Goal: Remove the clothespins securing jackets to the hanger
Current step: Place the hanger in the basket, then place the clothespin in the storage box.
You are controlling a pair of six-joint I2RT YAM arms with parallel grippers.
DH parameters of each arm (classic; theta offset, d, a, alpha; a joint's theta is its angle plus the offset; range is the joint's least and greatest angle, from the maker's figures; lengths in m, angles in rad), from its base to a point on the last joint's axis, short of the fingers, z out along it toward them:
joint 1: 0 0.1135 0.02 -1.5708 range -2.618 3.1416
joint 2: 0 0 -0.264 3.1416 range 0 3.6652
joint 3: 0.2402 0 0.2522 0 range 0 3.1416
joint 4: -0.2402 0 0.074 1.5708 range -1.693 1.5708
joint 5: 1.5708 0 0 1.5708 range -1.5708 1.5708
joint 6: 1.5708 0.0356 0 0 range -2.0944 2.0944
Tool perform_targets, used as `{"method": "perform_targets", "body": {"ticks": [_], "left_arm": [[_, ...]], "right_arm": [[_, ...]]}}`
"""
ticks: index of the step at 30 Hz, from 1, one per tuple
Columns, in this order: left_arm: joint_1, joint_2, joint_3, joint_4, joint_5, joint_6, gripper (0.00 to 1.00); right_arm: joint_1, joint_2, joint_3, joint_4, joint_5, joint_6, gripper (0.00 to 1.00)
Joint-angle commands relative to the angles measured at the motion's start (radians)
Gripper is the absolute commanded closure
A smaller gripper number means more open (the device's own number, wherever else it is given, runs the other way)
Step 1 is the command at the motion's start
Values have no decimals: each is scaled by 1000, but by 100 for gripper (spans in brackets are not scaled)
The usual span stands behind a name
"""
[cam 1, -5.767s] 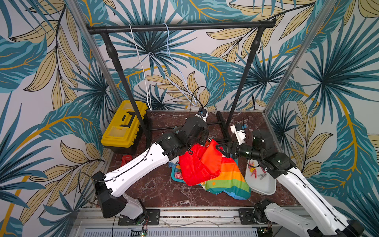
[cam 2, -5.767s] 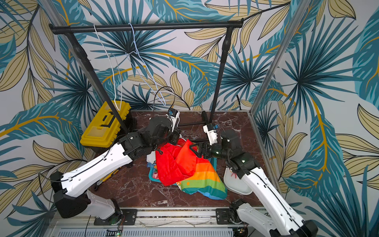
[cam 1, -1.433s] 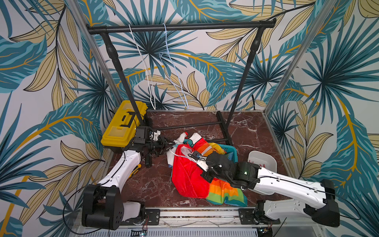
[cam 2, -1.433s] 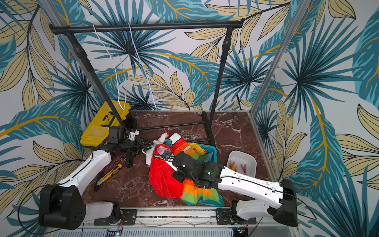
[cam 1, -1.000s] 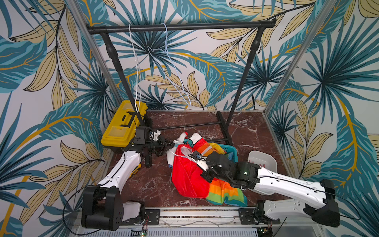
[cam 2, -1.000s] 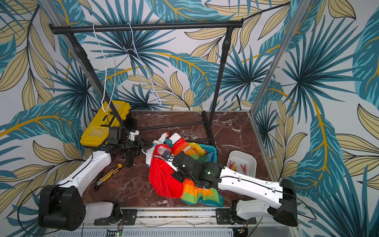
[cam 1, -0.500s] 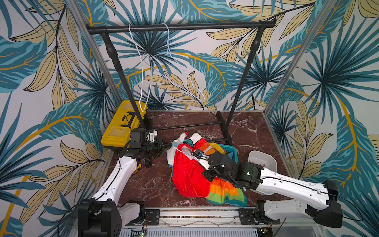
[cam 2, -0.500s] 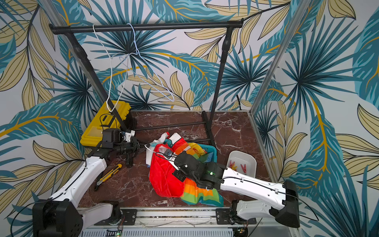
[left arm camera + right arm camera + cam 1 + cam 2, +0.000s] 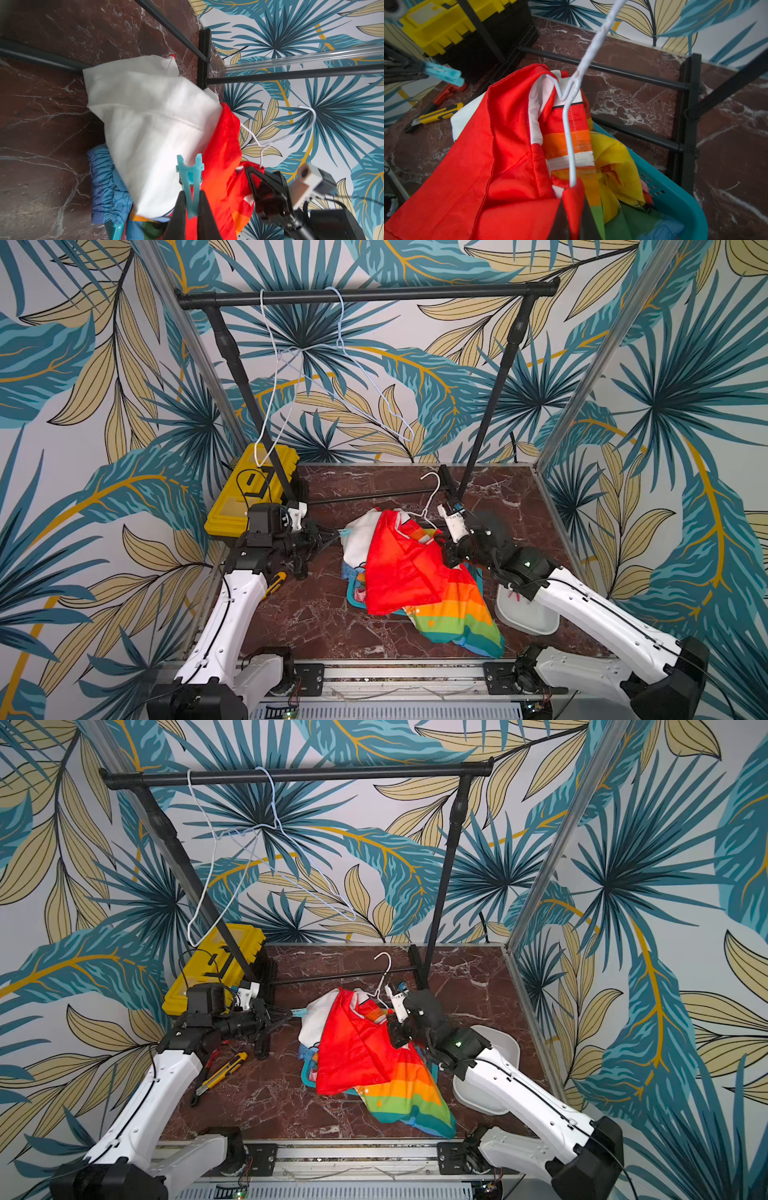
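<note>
Where left jaws meet, clothespin (image 9: 188, 178) sits.

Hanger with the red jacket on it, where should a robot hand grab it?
Grip the hanger by its bare straight neck just under the hook, coming from above. That part sticks up clear of the jacket, while cloth wraps the wire lower down.

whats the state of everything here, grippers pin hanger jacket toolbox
left gripper, shut on the teal clothespin
teal clothespin, held, not clipped to anything
right gripper, shut on the red-hooded jacket at the end of the white hanger
white hanger, off the rail, inside the jacket
red-hooded jacket, lifted, draped over the basket
yellow toolbox, lid closed
rail hangers, empty
</note>
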Motion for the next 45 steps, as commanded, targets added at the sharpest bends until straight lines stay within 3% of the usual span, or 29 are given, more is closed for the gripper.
{"method": "perform_targets", "body": {"ticks": [1, 3, 6, 8, 10, 13, 16, 18, 21, 23, 28, 33, 45], "left_arm": [[-6, -20, 42, -28, 1, 65, 100], [-39, -13, 62, -28, 1, 83, 100], [-109, 17, 93, -27, -15, 111, 100], [-140, 27, 110, -26, -42, 126, 100], [-156, 31, 126, -26, -44, 140, 100], [-184, 39, 155, -27, -28, 168, 100], [-228, 59, 176, -26, -14, 199, 100], [-257, 81, 185, -27, -20, 210, 100], [-313, 123, 213, -27, -22, 231, 100], [-347, 150, 239, -28, -10, 243, 100], [-423, 192, 285, -47, -6, 267, 100], [-469, 214, 296, -51, 16, 263, 100], [-510, 240, 320, -50, 25, 266, 100]], "right_arm": [[-95, 31, -66, 76, -178, 133, 99], [-123, 52, -95, 109, -214, 160, 93], [-143, 79, -135, 154, -237, 192, 76], [-147, 70, -145, 155, -222, 206, 54], [-147, 28, -151, 147, -197, 205, 39], [-146, -61, -130, 85, -181, 166, 29], [-104, -145, -94, 12, -135, 107, 28], [-17, -160, -58, -30, -62, 33, 31], [143, -88, 30, -101, 56, -80, 32], [191, -39, 67, -98, 25, -122, 32], [222, 41, 129, -75, -36, -206, 30], [243, 123, 208, -104, -1, -269, 30], [247, 181, 255, -106, -50, -296, 53]]}}
